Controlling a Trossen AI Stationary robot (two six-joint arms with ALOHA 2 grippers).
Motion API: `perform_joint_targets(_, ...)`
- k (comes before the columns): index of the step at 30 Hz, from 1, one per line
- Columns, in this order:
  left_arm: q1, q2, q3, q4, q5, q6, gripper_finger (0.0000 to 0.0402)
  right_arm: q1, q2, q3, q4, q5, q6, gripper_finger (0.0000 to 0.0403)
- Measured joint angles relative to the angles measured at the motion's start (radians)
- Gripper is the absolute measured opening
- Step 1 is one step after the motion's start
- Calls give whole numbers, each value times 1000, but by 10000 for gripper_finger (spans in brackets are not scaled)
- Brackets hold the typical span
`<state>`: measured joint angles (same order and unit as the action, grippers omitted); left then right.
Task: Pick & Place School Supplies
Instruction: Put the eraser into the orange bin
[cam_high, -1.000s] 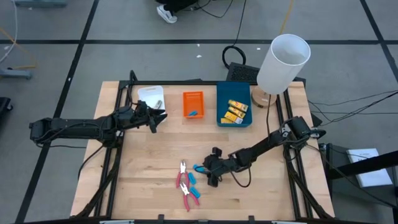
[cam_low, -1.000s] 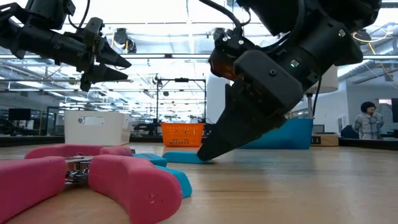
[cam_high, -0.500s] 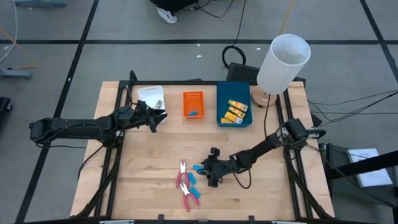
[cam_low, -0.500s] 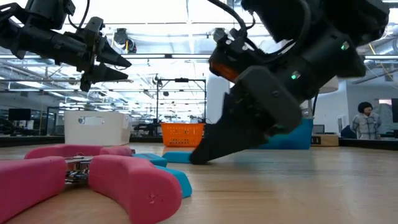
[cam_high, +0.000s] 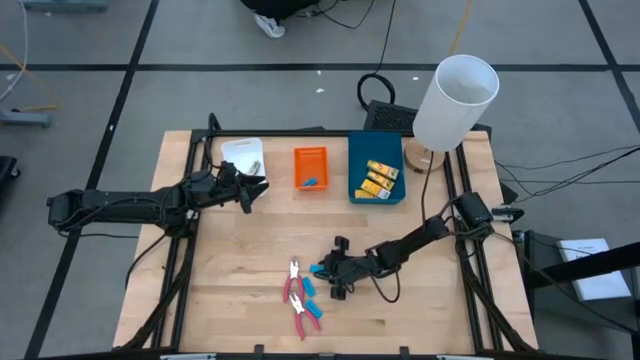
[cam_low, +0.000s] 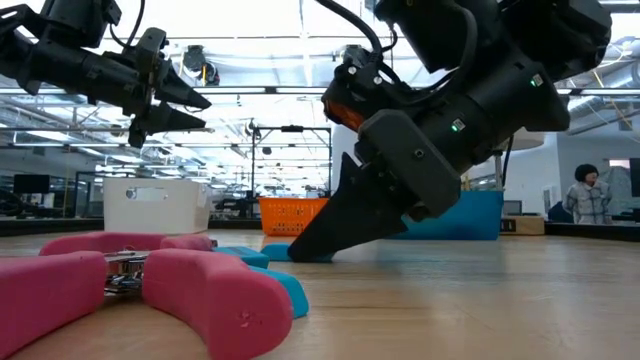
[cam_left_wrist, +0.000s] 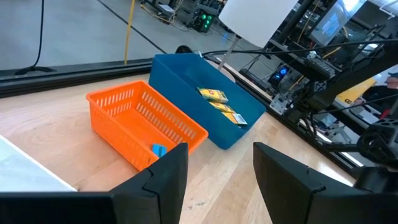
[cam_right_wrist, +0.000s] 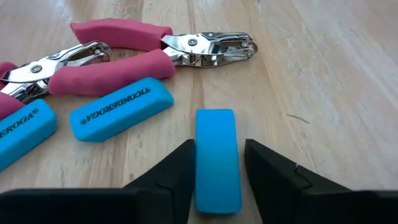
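Wood table (cam_high: 250, 260), trays along the far edge. My R gripper (cam_right_wrist: 216, 163) had slid in from a sec ago and narrowed around a blue eraser (cam_right_wrist: 216, 155), fingers just beside it, not clamped yet. L gripper (cam_left_wrist: 214, 177) waited half open, empty, near the orange tray (cam_left_wrist: 124, 121). Pick looked close.

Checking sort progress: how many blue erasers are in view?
4 blue erasers: one at the right gripper, two beside the pink-handled tools, one in the orange tray. Others may be hidden.

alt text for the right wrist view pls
The right end effector straddles a light-blue eraser lying on the wooden table, one finger on each side. Beyond lie two more blue erasers and pink-handled hole punches.
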<state>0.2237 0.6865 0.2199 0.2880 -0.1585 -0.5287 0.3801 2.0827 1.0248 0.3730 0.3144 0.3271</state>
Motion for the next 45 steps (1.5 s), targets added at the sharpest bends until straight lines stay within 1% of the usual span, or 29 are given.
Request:
perform_joint_targets(4,0,0,0,-2,0,0,184,0,-1,0,-3,-3,-12,98)
perform_joint_targets(7,0,0,0,-3,5,-1,184,0,-26,0,-5,-5,-70,75)
perform_joint_targets(10,0,0,0,-1,29,-23,184,0,-75,-5,-28,4,-144,72)
perform_joint_targets(13,-12,0,0,3,43,-51,184,8,-138,-9,-63,67,-224,72)
perform_joint_targets(16,-49,15,0,15,46,-66,184,14,-209,-5,-103,176,-311,78)
perform_joint_targets(19,-107,56,0,73,45,-98,184,15,-262,-4,-150,289,-398,78)
perform_joint_targets(24,-229,185,1,274,25,-145,184,15,-326,-4,-146,448,-522,75)
perform_joint_targets(29,-326,356,1,485,-47,-239,184,14,-348,-4,-129,547,-632,78)
perform_joint_targets(31,-350,426,1,554,-53,-258,184,14,-351,-4,-110,574,-666,78)
perform_joint_targets(33,-369,494,1,620,-52,-271,184,14,-351,-3,-91,575,-686,77)
perform_joint_targets(36,-391,593,41,655,-53,-277,184,14,-351,-3,-85,575,-688,77)
perform_joint_targets(42,-417,773,208,650,-52,-218,184,14,-351,-3,-78,575,-688,77)
perform_joint_targets(45,-417,853,293,649,-29,-192,184,14,-351,-3,-79,575,-688,78)
